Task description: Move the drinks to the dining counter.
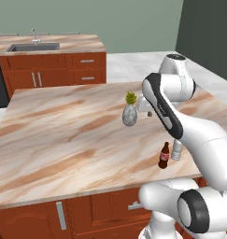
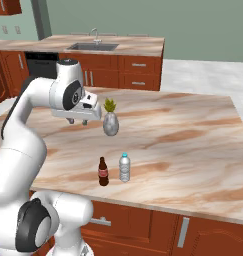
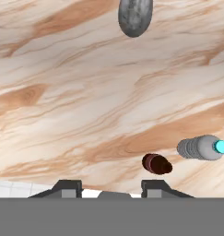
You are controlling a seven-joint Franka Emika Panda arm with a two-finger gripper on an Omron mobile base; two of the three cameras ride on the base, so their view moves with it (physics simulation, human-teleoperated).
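Two drinks stand upright side by side near the island's front edge: a dark cola bottle (image 1: 164, 156) (image 2: 103, 171) (image 3: 156, 164) with a red label, and a clear water bottle (image 1: 177, 149) (image 2: 124, 167) (image 3: 203, 147) with a blue cap. My gripper (image 2: 77, 121) (image 3: 111, 188) hangs well above the island, pointing down, open, with nothing between its fingers. In the hand view the cola bottle lies just above the right fingertip (image 3: 155, 185). The dining counter (image 1: 77, 44) (image 2: 138, 46) with its sink (image 1: 34, 47) (image 2: 93, 47) stands across the aisle at the back.
A grey speckled pineapple (image 1: 130, 114) (image 2: 111, 123) (image 3: 135, 16) with a yellow-green crown stands mid-island, behind the bottles and close to my hand. The marble island top (image 1: 63, 135) (image 2: 193, 135) spreads wide to both sides. Red-brown cabinets (image 1: 87, 67) line the far counter.
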